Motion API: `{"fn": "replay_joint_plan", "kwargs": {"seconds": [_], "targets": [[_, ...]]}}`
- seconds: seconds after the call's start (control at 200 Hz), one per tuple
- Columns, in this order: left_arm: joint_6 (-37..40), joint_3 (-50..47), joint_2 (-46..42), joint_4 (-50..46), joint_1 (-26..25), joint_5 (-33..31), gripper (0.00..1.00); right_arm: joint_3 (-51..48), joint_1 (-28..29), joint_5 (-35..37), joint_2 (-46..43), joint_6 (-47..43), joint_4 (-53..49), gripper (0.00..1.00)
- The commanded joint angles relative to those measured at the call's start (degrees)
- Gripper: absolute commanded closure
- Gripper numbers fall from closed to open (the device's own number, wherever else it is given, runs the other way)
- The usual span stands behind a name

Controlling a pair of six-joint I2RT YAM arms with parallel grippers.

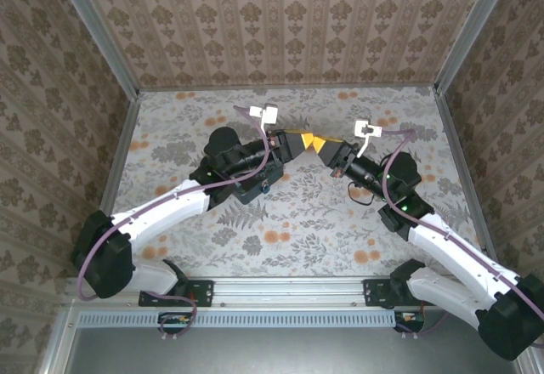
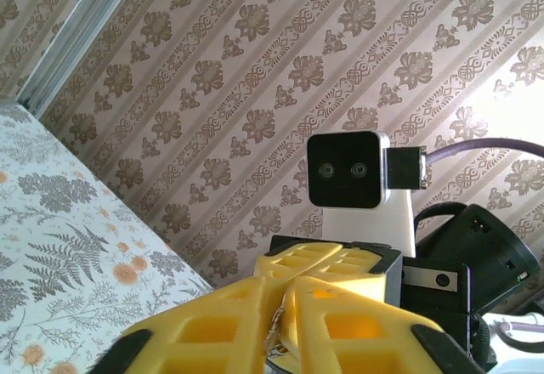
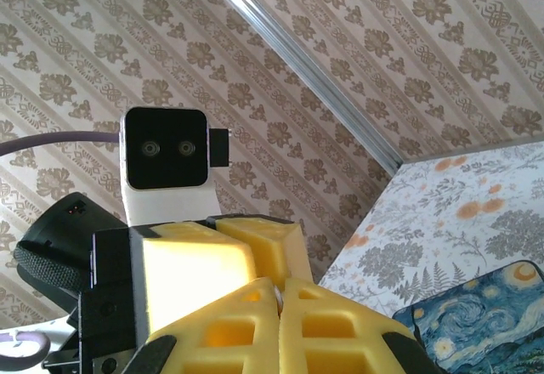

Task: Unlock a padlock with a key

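Top external view: the left gripper [image 1: 303,140] and the right gripper [image 1: 319,144] are met tip to tip at the frame's centre, above the table [image 1: 340,229]. In both wrist views the yellow fingers [image 2: 340,323] are pressed together, narrow. Whether the padlock is pinched between them cannot be told.

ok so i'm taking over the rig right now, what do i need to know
Both shut: left gripper and right gripper meet tip to tip above the table.
The padlock and key are too small to tell; they may be pinched between the fingers.
The box lies on the table.
Done: grippers are together at mid-table.
Left: no sign that the lock is open, so check both grips before moving.
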Motion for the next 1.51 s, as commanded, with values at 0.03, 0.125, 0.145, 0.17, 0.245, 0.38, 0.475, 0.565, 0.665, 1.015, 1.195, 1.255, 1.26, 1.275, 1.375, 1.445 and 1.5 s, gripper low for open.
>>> {"fn": "replay_joint_plan", "kwargs": {"seconds": [0.03, 0.125, 0.145, 0.17, 0.245, 0.38, 0.475, 0.565, 0.665, 1.015, 1.195, 1.255, 1.26, 1.275, 1.375, 1.445, 1.5], "targets": [[1.02, 2.89, 0.11, 0.75, -0.77, 2.67, 0.97, -1.10, 0.25, 2.80, -0.78, 0.19, 2.00, 1.00], [1.30, 3.18, 0.14, 0.27, -0.85, 2.73, 1.00, -1.41, 0.25, 2.77, -0.70, 0.47, 3.03, 1.00], [1.37, 3.21, 0.07, 0.26, -0.84, 2.77, 1.00, -1.34, 0.25, 2.56, -0.65, 0.40, 2.93, 1.00], [1.52, 3.37, 0.01, -0.09, -0.82, 2.80, 1.00, -1.25, 0.25, 2.20, -0.61, 0.39, 2.78, 1.00], [2.19, 3.54, -0.19, -0.69, -0.76, 3.03, 1.00, -1.43, 0.25, 2.15, -0.85, 0.39, 2.28, 0.86], [5.07, 5.14, -1.30, -7.30, 0.07, 3.94, 1.00, -1.77, 0.01, 4.04, -4.29, -2.07, -3.48, 0.47], [9.50, 8.26, -2.50, -17.37, 0.80, 4.88, 1.00, -1.16, -1.56, 3.68, -7.76, -5.50, -11.46, 0.43], [15.29, 13.08, -3.19, -30.37, 1.30, 8.14, 1.00, 0.00, -4.93, -0.71, -9.79, -6.71, -16.52, 0.43], [18.13, 16.05, -3.77, -37.09, 2.47, 11.39, 1.00, 0.17, -10.00, -8.90, -10.25, -3.87, -15.39, 0.43], [17.94, 16.83, -4.26, -38.12, 3.17, 15.28, 1.00, 3.85, -9.64, -24.03, -4.24, 1.47, -3.05, 0.32], [17.20, 16.20, -3.73, -36.51, 2.60, 15.58, 1.00, 5.33, -6.66, -23.84, -2.25, 0.43, -2.22, 0.33], [17.16, 16.26, -3.57, -36.44, 2.56, 15.60, 1.00, 5.60, -6.22, -23.97, -1.95, 0.34, -1.91, 0.35], [17.13, 16.31, -3.56, -36.46, 2.56, 15.60, 1.00, 5.65, -6.19, -23.97, -1.94, 0.28, -1.88, 0.35], [17.15, 16.33, -3.60, -36.43, 2.56, 15.68, 1.00, 5.76, -6.10, -23.98, -1.85, 0.22, -1.95, 0.35], [16.93, 16.27, -3.47, -36.41, 2.47, 15.87, 1.00, 6.44, -5.18, -24.20, -1.06, -0.26, -2.36, 0.40], [17.00, 16.28, -3.47, -36.21, 2.39, 16.13, 1.00, 6.76, -4.62, -23.59, -0.81, -1.43, -3.85, 0.40], [16.93, 16.30, -3.49, -36.19, 2.46, 16.21, 1.00, 6.67, -4.50, -23.54, -0.65, -1.40, -3.59, 0.41]]}}
